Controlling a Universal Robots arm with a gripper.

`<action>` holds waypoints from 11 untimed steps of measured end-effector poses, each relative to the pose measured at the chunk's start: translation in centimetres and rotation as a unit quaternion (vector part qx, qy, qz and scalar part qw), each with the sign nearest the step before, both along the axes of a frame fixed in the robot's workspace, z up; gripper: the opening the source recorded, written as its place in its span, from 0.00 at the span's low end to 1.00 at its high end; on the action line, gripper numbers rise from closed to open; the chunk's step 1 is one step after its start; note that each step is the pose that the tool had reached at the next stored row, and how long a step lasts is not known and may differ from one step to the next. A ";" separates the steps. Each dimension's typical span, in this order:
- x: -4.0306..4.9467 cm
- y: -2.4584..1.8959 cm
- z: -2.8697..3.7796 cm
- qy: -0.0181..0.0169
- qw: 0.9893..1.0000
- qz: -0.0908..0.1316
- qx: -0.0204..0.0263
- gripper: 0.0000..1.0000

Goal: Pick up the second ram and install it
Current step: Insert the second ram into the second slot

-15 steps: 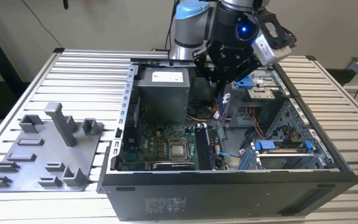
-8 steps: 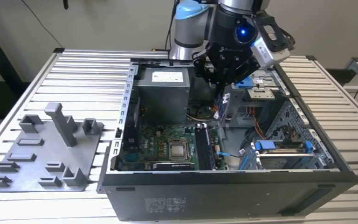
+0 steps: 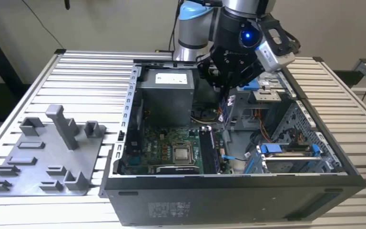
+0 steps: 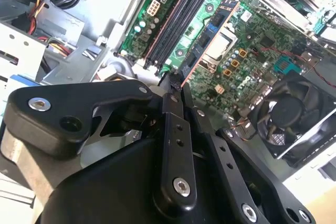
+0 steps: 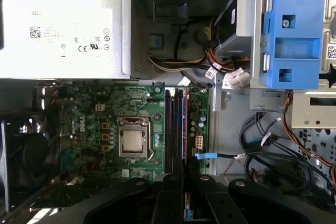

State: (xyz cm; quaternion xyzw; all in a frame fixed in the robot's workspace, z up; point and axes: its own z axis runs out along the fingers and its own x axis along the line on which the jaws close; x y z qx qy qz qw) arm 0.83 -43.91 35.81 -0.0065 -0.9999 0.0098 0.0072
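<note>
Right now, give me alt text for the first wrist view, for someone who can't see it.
The gripper holds the second ram edge-on over the memory slots of the motherboard, inside an open computer case. A grey power supply and a blue bracket lie beyond.

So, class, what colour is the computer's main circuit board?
The circuit board is green; first wrist view shows it best.

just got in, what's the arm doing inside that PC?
The arm's gripper hangs inside the open PC case. Its fingers look shut on the second ram, held on edge above the memory slots of the motherboard. The stick is not seated yet. The grey tray sits beside the case, on the exterior view's left.
</note>
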 end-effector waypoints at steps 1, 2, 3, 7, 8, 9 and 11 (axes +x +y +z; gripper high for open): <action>0.00 0.00 -0.05 0.000 1.000 0.000 0.000 0.14; 0.00 0.00 -0.10 0.000 1.000 0.000 0.000 0.14; 0.00 0.00 -0.15 0.000 1.000 0.000 0.000 0.14; 0.00 0.00 -0.34 0.000 1.000 0.000 0.000 0.14; 0.00 0.00 -0.38 0.000 1.000 0.000 0.000 0.14; 0.00 0.00 -0.42 0.000 1.000 0.000 0.000 0.14; 0.00 0.00 -0.50 0.000 1.000 0.000 0.000 0.14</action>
